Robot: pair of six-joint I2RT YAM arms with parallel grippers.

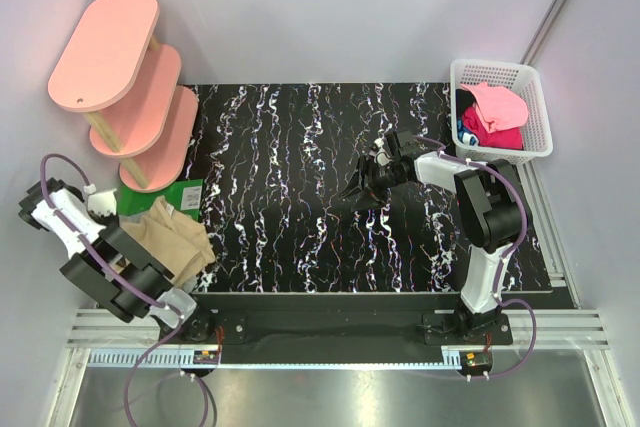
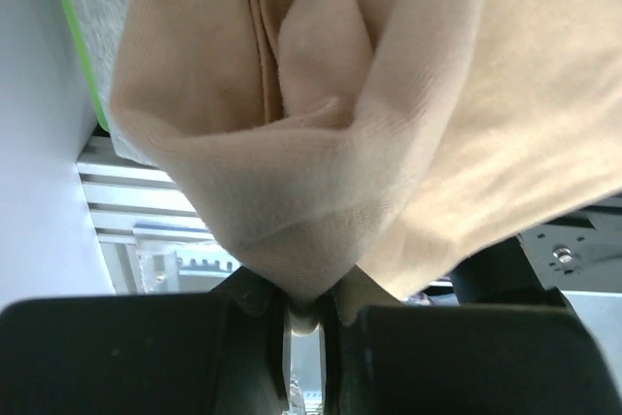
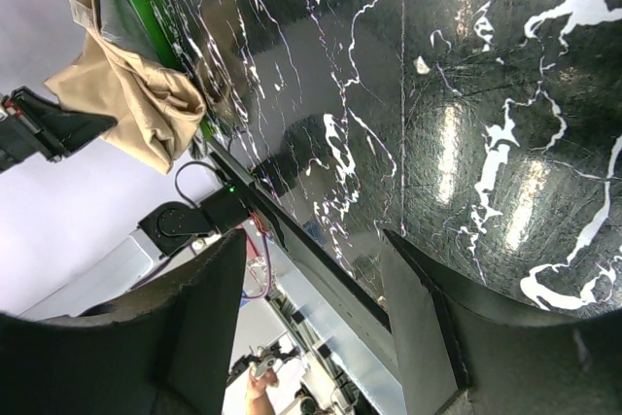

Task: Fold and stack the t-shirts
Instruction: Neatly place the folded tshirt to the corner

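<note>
Tan t-shirt (image 1: 178, 244) in tight left claw (image 2: 309, 316) beside pink shelves (image 1: 128, 97); right claw (image 1: 364, 183) agape above marbled table (image 1: 285, 152)

top external: high above the near edge, looking down on the whole table (image 1: 280, 147)
left wrist: crammed right up against the tan shirt (image 2: 437, 143)
right wrist: low over the table, facing the tan shirt (image 3: 136, 94) too

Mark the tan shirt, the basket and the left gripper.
tan shirt (image 1: 183, 242), top view, middle of the bunch.
basket (image 1: 495, 65), top view, far rim.
left gripper (image 2: 309, 314), left wrist view, between the fingertips shut on the tan shirt.
</note>
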